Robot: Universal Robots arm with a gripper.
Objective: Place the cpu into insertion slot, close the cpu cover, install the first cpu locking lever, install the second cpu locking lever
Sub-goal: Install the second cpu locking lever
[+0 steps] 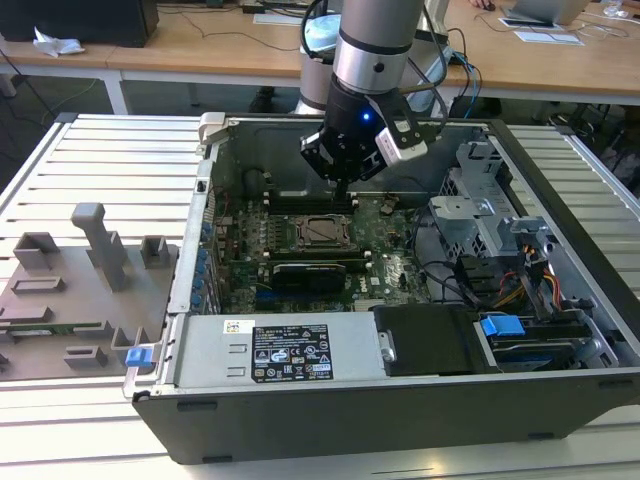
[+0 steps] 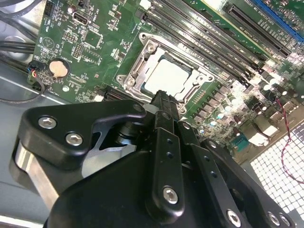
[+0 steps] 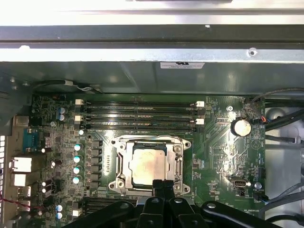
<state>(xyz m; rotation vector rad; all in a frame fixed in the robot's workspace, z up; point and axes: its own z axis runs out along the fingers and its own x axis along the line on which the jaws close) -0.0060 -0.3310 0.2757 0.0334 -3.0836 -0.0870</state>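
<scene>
The cpu (image 3: 147, 164) lies flat in the insertion slot (image 3: 118, 184) of the green motherboard (image 3: 216, 156), its silver-grey top showing (image 2: 166, 76). The cpu cover (image 3: 179, 164) is down around the chip as a silver frame (image 2: 140, 64). My gripper (image 3: 161, 186) hangs just above the socket's near edge with its black fingers pressed together and nothing between them. In the second wrist view the gripper (image 2: 163, 97) ends at the socket's rim. In the exterior view the gripper (image 1: 343, 188) hovers over the cpu (image 1: 322, 231) inside the open computer case (image 1: 560, 190).
Long black memory slots (image 3: 140, 114) run beside the socket, and a black expansion card (image 1: 310, 272) lies on its other side. A drive cage (image 1: 480, 215) and cables (image 1: 500, 285) fill the exterior view's right. A grey fixture (image 1: 80, 270) sits outside the case at the left.
</scene>
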